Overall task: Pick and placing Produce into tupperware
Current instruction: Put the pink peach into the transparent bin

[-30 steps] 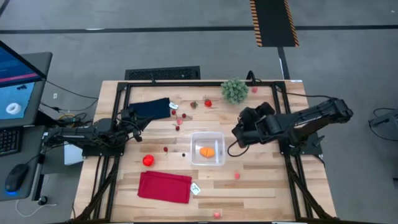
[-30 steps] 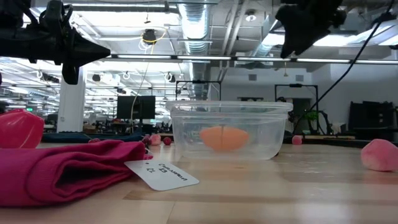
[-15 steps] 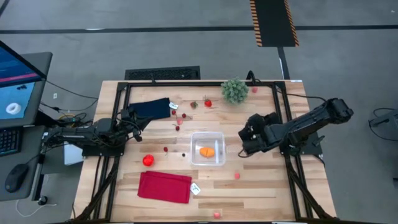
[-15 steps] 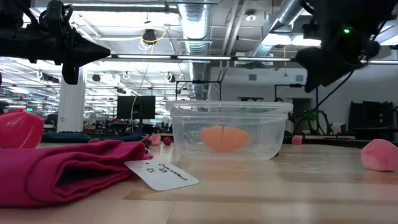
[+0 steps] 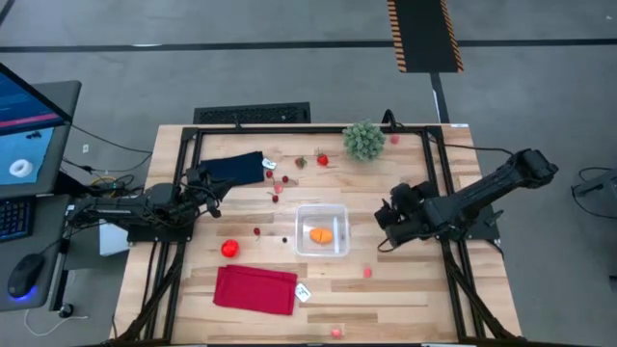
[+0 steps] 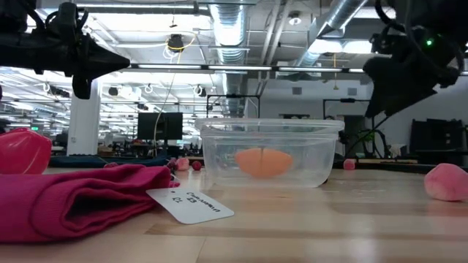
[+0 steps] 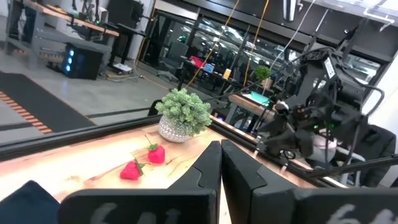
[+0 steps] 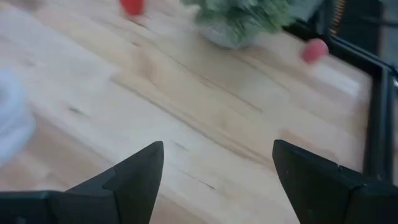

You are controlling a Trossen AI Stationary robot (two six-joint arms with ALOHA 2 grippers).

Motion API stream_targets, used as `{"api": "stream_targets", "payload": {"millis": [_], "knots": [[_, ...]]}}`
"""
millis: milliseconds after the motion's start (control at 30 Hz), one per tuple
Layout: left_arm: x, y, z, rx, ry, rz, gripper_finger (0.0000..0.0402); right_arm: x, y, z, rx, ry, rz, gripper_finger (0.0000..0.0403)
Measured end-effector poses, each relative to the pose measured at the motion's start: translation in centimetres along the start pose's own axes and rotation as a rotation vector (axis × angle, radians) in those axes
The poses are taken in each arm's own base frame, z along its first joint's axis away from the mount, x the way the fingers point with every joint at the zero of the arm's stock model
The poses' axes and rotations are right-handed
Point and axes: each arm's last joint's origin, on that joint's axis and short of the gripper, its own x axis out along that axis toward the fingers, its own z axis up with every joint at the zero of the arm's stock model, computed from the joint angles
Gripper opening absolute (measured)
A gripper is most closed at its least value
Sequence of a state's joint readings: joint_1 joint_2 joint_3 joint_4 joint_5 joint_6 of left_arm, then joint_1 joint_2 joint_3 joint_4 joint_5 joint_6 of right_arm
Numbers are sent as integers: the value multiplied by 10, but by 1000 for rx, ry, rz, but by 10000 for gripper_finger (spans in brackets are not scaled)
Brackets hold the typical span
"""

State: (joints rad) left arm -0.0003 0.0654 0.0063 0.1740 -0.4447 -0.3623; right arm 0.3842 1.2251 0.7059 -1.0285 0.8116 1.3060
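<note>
Your right pincer (image 5: 386,226) hangs with its fingers (image 8: 134,174) spread wide and nothing between them, just off the tub's (image 5: 322,230) right side and above bare tabletop (image 5: 405,280). The nearest loose piece to it is a pink piece (image 5: 367,273) on the wood just below the tub's right corner; a second pink one (image 5: 336,333) lies at the front edge.

Inside the tub an orange piece (image 5: 321,233) already rests on the floor, near the middle; in the low view it shows through the clear wall (image 6: 269,162).

Your left pincer (image 5: 214,193) waits with its fingers (image 7: 205,171) pressed together, empty, at the tabletop's left side beside the navy cloth (image 5: 234,167).

The other produce is scattered: a larger red piece (image 5: 229,249) above the red cloth (image 5: 255,289), small red bits (image 5: 277,189) left of the tub, two strawberries (image 7: 143,162) toward the far edge, and a pink one (image 5: 393,139) beside the green plant (image 5: 363,140).

Expect these pieces to be light, small and smooth, and the round ones will likely roll or squirt out of a careless pinch. Come straight down over a piece, straddle its widest part, and close across the middle. The tub looks thin and light, so a bump on its rim could shove it; release from above, clear of the walls.
</note>
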Motion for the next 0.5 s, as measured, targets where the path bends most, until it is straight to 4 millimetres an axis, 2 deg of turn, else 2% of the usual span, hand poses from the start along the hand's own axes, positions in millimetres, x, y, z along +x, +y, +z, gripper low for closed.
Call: {"api": "stream_targets", "payload": {"millis": [233,500], "knots": [[0,2,1,0,-23,55,0,-8,-40,24,80,-17,68,327],[0,2,1,7,-36,88,0,-2,-87,49,193,-16,20,327]]}}
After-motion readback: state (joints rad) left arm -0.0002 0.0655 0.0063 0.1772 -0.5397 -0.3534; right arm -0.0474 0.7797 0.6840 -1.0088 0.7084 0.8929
